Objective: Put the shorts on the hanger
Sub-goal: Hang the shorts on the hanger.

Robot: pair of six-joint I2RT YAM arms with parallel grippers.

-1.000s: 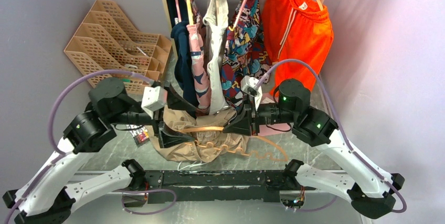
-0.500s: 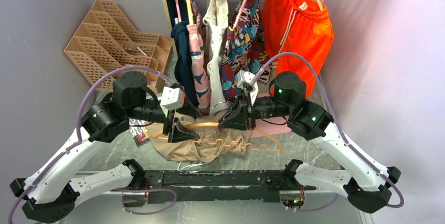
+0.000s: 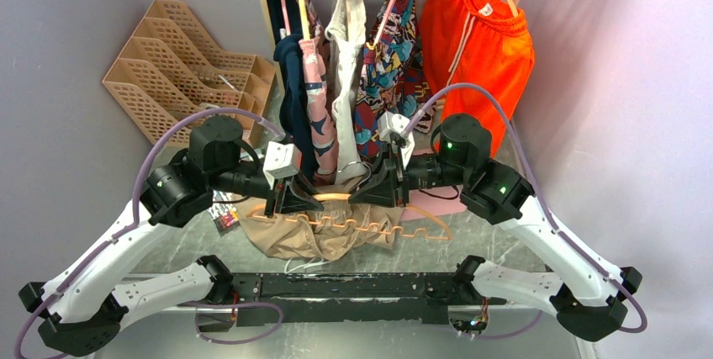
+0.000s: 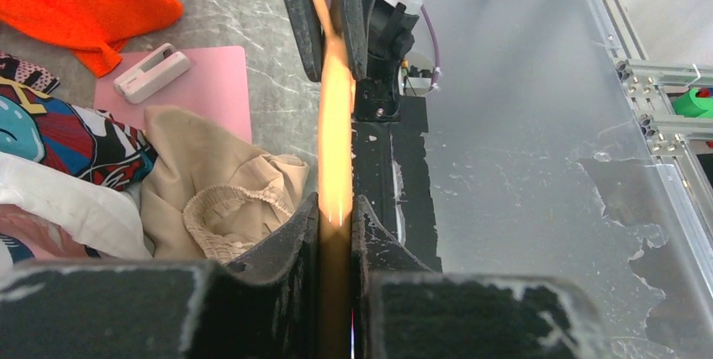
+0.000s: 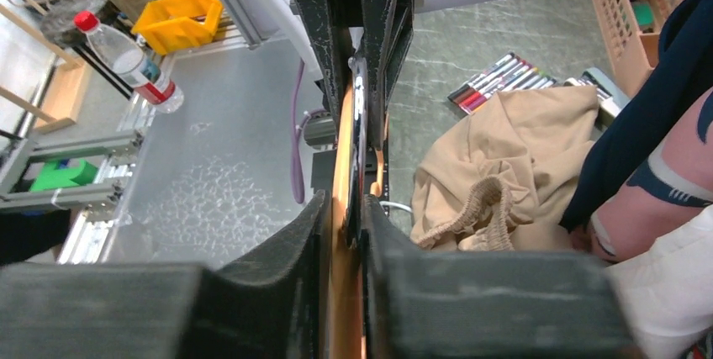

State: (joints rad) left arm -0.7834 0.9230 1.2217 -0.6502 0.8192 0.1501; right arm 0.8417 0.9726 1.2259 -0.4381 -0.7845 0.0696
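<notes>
The pale orange hanger (image 3: 336, 212) hangs level well above the table between both arms, its wavy lower bar toward the near edge. My left gripper (image 3: 304, 199) is shut on the upper bar's left part; in the left wrist view the hanger (image 4: 336, 149) runs straight between the fingers of my left gripper (image 4: 336, 216). My right gripper (image 3: 370, 191) is shut on the bar's right part, and the hanger (image 5: 343, 149) sits pinched in my right gripper (image 5: 345, 216). The beige shorts (image 3: 294, 240) lie crumpled on the table under the hanger, their gathered waistband (image 5: 471, 208) showing.
A rail at the back carries several garments, among them bright orange shorts (image 3: 475, 39). Tan lattice trays (image 3: 181, 65) stand at the back left. A pink mat (image 4: 181, 90) with a small white object (image 4: 151, 73) lies right of the shorts. Markers (image 5: 500, 81) lie left of the shorts.
My left arm moved down and its open jaws closed on the hanger's upper bar. The right arm shifted left with the hanger, which now spans the shorts.
</notes>
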